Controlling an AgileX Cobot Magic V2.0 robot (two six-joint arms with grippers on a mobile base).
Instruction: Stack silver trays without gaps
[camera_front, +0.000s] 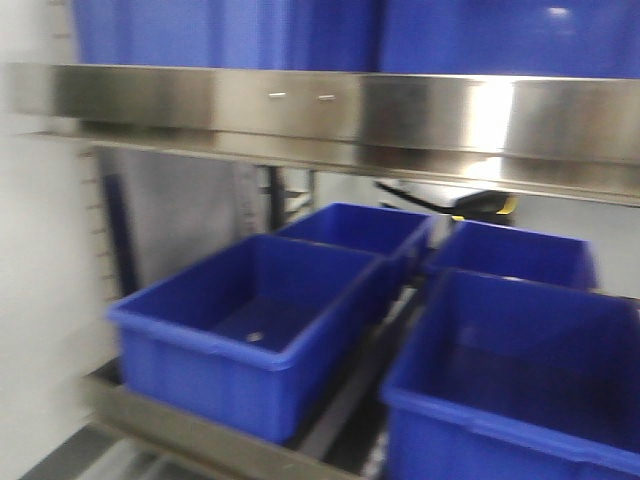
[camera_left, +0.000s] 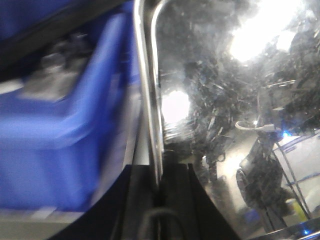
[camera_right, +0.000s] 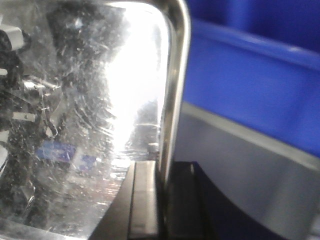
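Note:
In the left wrist view a silver tray (camera_left: 230, 100) fills the right side, shiny and scratched, with its thin rim (camera_left: 149, 100) running up the frame. My left gripper (camera_left: 159, 182) is shut on that rim, one black finger on each side. In the right wrist view a silver tray (camera_right: 90, 110) fills the left side, with its rim (camera_right: 175, 90) at the middle. My right gripper (camera_right: 162, 192) is shut on this rim. I cannot tell whether both hold the same tray. No tray or gripper shows in the front view.
Several blue bins stand on the lower shelf, among them a near left bin (camera_front: 250, 330) and a near right bin (camera_front: 520, 380). A long steel rail (camera_front: 330, 110) crosses above, with more blue bins on top. A blue bin (camera_left: 55, 125) is close to the left gripper, and a blue bin (camera_right: 260, 85) is by the right one.

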